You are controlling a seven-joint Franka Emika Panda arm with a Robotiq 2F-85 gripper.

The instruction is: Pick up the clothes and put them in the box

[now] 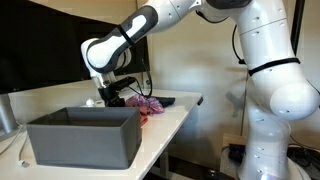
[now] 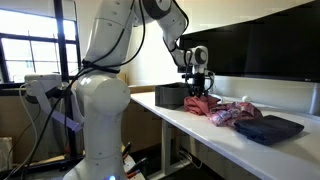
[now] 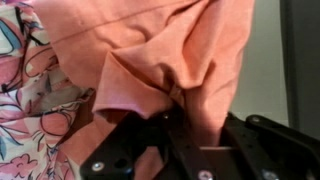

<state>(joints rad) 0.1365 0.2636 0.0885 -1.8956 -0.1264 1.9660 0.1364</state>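
The gripper point(image 3: 178, 120) pinches a fold of the orange cloth point(image 3: 150, 50), jaws nearly closed. The other clothes point(image 2: 232, 113) lie just beside it on the table point(image 2: 200, 135). The open-topped box point(image 1: 85, 140) stands near on its opposite side, along the table's edge.

You see a crumpled salmon garment point(image 3: 150, 50) filling mid-frame, a pink floral garment point(image 3: 25, 100) at left; the black gripper sits at the bottom.

On my desk point(image 1: 178, 112) the box point(image 1: 85, 136) stands nearest. The clothes point(image 1: 148, 106) lie just behind it, my hand point(image 1: 115, 97) on their box-side edge. A folded piece point(image 2: 270, 128) lies beyond them, and a monitor point(image 2: 262, 45) stands behind.
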